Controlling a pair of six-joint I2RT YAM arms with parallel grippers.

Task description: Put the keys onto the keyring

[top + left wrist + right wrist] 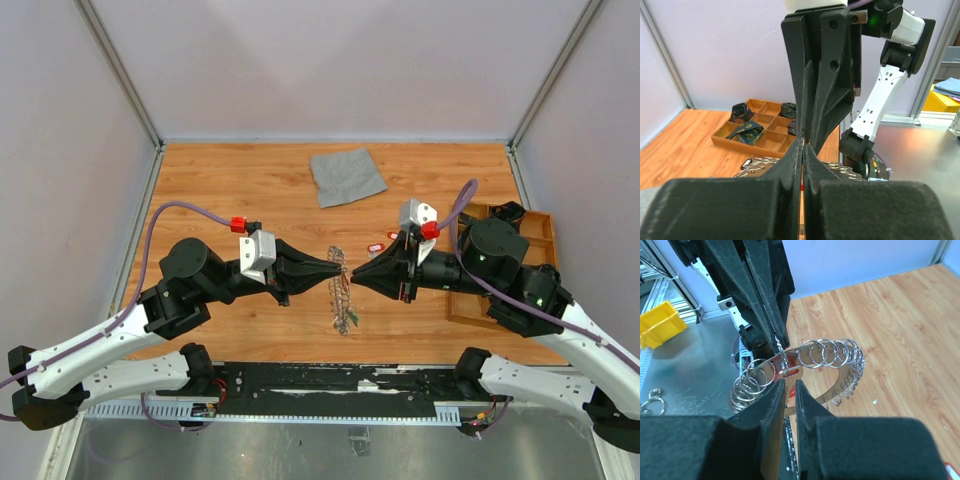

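Observation:
The keyring (pixel 343 292), a large flat silvery ring fringed with small split rings, hangs between both grippers over the middle of the table; it also shows in the right wrist view (pixel 829 353). My left gripper (pixel 336 267) is shut, and its fingers (pixel 771 315) pinch one small split ring at the keyring's rim. A silver key with a red tag (pixel 790 372) hangs at that split ring. My right gripper (pixel 790 384) is empty, with nearly closed jaws. Loose keys with red tags (pixel 377 247) lie on the wood behind the right gripper.
A grey square cloth (pixel 346 175) lies at the back centre. A wooden compartment tray (pixel 545 225) with chunky black parts stands at the right, partly under the right arm; it shows in the left wrist view too (pixel 755 136). A yellow bin (pixel 657 325) sits off the table.

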